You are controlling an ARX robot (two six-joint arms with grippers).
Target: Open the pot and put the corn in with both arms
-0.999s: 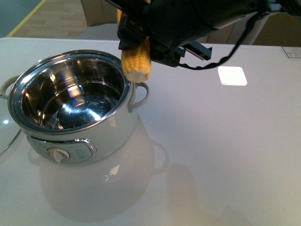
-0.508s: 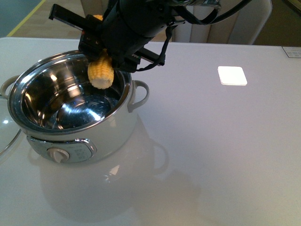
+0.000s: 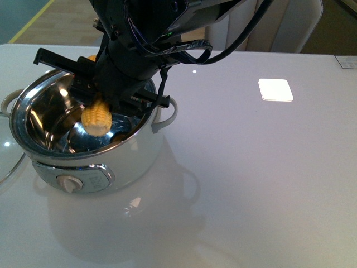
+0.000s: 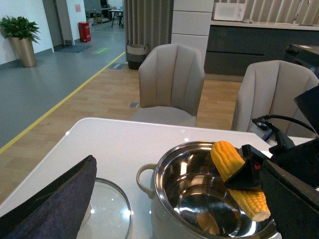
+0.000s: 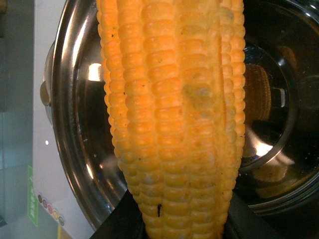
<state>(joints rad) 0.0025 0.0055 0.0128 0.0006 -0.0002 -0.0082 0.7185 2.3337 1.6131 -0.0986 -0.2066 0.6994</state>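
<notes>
The pale pot (image 3: 136, 159) stands uncovered at the table's front left, its steel inside bare. My right gripper (image 3: 101, 103) is shut on the yellow corn (image 3: 96, 118), which hangs tilted over the pot's opening with its cut end dipped just inside the rim. The left wrist view shows the corn (image 4: 227, 158) slanting across the pot (image 4: 167, 172), clamped by the black right gripper (image 4: 247, 174). In the right wrist view the corn (image 5: 174, 114) fills the frame above the pot's shiny bottom (image 5: 271, 109). Of my left arm only two dark fingers show, away from the pot, and it holds nothing.
The glass lid (image 3: 8, 163) lies flat on the table left of the pot, also seen as the lid (image 4: 112, 211) beside the pot's cream handle (image 4: 143, 179). A white square (image 3: 275, 89) sits on the table at the back right. Two chairs (image 4: 172, 82) stand beyond the table.
My right arm has carried the corn left and down, from beside the pot's right handle to over the opening, its lower end now below the rim.
</notes>
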